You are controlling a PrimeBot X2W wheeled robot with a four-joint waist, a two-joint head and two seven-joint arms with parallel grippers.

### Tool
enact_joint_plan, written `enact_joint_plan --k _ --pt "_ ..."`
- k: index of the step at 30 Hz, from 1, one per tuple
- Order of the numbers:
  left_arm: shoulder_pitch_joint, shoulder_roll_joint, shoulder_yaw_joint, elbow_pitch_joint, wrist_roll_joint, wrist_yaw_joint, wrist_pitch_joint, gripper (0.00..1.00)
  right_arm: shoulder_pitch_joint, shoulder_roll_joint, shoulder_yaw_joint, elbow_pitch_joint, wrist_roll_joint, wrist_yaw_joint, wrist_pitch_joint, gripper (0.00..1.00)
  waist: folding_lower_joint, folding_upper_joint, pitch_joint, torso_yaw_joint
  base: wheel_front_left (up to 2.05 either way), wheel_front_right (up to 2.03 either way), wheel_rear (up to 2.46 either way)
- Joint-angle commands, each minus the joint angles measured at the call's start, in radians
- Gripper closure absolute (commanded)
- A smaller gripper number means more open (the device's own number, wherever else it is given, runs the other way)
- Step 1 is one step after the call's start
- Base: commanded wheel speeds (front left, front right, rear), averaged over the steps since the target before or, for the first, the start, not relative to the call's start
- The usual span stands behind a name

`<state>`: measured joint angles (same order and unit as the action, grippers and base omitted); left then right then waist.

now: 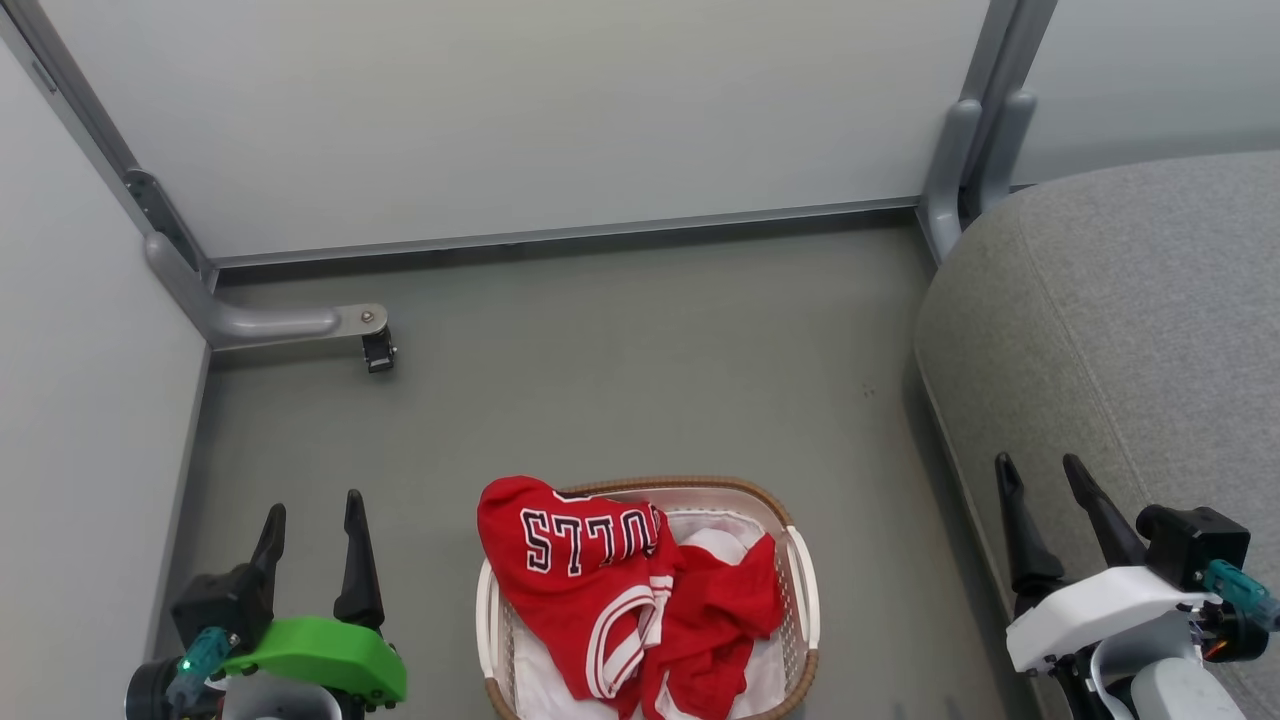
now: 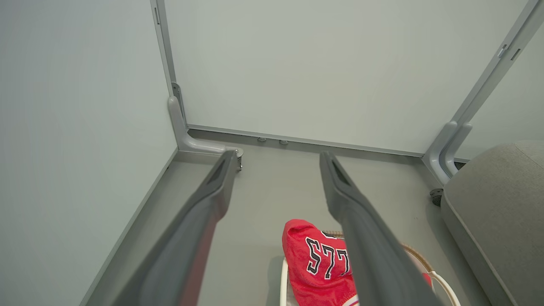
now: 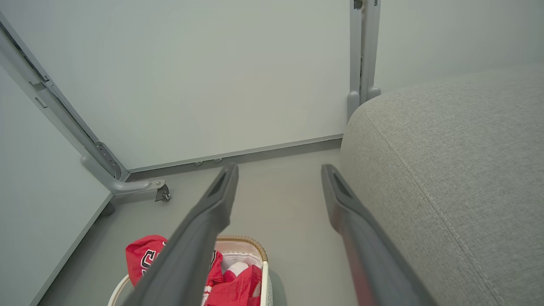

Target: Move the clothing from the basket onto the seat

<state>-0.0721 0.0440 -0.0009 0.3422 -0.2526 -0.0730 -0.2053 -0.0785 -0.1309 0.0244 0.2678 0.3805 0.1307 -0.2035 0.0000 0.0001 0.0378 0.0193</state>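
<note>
The jersey [image 1: 570,580] carries black-and-white block letters that reach my head camera upside down, their tops toward me: "ULLS" is plain, but the first letter is lost in a fold. It lies in the basket [image 1: 720,487], its lettered end heaped over the far-left rim and its striped trim running back toward me. The second red piece [image 1: 725,610] is bunched just beside it on the right, over a white sheet [image 1: 765,672]. The basket's near end is cut off by the picture's edge, so I cannot tell its long axis. It stands on the floor [image 1: 620,380] between my hands, with the grey seat [image 1: 1120,330] to my right. My left gripper [image 1: 313,505] and right gripper [image 1: 1038,465] both have their fingers spread apart, clasping nothing.
</note>
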Motion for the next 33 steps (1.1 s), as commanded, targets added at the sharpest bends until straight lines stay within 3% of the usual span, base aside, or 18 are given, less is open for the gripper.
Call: enact_joint_plan --k 1,25,33 --pt "0.003 0.008 -0.002 -0.002 0.022 0.003 -0.01 0.0 -0.015 -0.007 0.004 -0.001 -0.024 0.0 -0.013 0.0 0.0 -0.0001 0.001 0.001 0.0 0.0 0.0" --pt "0.027 0.009 -0.015 0.022 0.186 -0.003 -0.054 0.0 -0.013 -0.004 -0.002 0.029 -0.195 0.0 -0.057 0.0 0.0 -0.0001 0.0 0.004 0.0 0.0 0.0" --pt "0.033 0.009 -0.014 0.028 0.193 0.0 -0.061 0.0 -0.011 0.004 -0.009 0.029 -0.216 0.0 -0.063 0.0 0.0 -0.0001 -0.004 0.004 0.0 0.0 0.0"
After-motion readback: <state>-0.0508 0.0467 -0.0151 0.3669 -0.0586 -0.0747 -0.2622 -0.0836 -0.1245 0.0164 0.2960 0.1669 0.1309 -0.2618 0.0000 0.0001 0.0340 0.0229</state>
